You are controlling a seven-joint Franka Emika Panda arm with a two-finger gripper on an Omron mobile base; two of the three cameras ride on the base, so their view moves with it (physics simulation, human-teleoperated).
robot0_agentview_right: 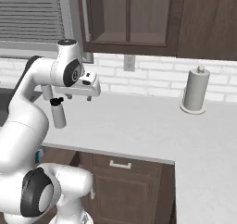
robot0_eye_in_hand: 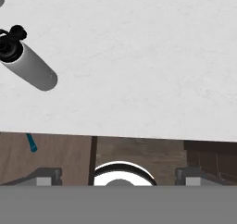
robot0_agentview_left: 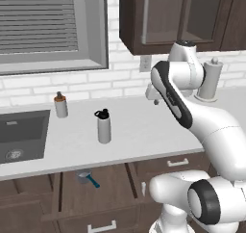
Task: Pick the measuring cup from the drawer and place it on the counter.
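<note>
Smooth pale stone counter (robot0_agentview_left: 144,131) runs wide and bare right of the upright grey bottle (robot0_agentview_left: 104,126), its front edge overhanging the open wooden drawer (robot0_agentview_left: 113,191). At the drawer's back lies the round metal cup (robot0_agentview_left: 85,175), its teal handle slanting forward and right. Gripper (robot0_eye_in_hand: 118,174) hangs above the counter, fingers spread wide, holding nothing.

The measuring cup (robot0_agentview_left: 85,176) sits half under the counter (robot0_agentview_left: 139,131) lip, its bowl partly hidden; from the hand camera just its teal handle tip shows below that counter edge; the drawer (robot0_agentview_left: 103,198) front is cut off at the frame bottom; the sink (robot0_agentview_left: 21,135) runs off the left edge.
</note>
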